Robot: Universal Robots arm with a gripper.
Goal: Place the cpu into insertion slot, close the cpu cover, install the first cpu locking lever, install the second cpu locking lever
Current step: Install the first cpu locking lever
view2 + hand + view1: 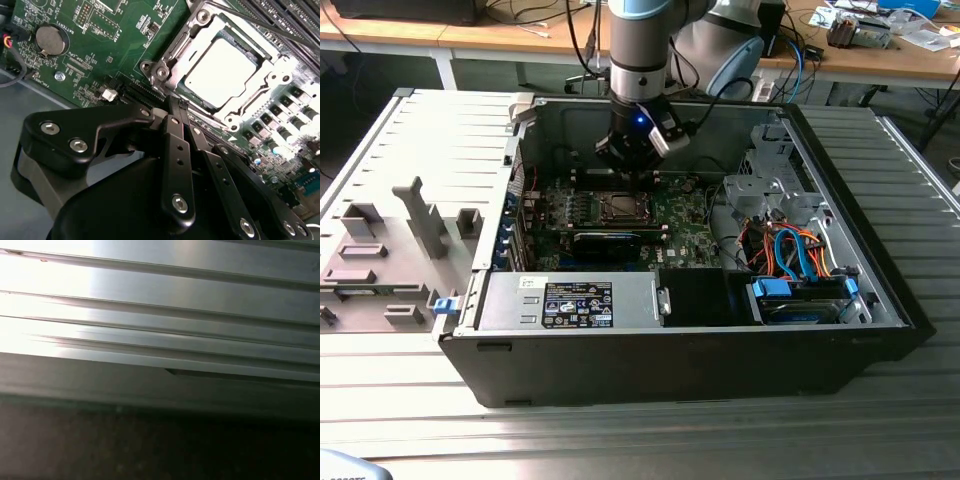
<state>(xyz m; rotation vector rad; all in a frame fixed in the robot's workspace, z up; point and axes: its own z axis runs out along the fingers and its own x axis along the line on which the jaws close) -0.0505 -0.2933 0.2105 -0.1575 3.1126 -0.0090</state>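
The one cpu (219, 73) lies flat in the slot (165, 52) with the cover (267, 85) closed around it, on the green board (75, 65) just beyond the gripper (176, 105). The gripper's two black fingers (176, 150) are pressed together, clenched on nothing, tips at the cover's near edge. In the exterior view the gripper (632, 178) hangs over the slot (619, 207) inside the open case (880, 300).

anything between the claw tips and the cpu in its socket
Only the silvery metal cpu cover frame edge and a corner screw lie between the black claw and the silvery square cpu, in the second wrist view.
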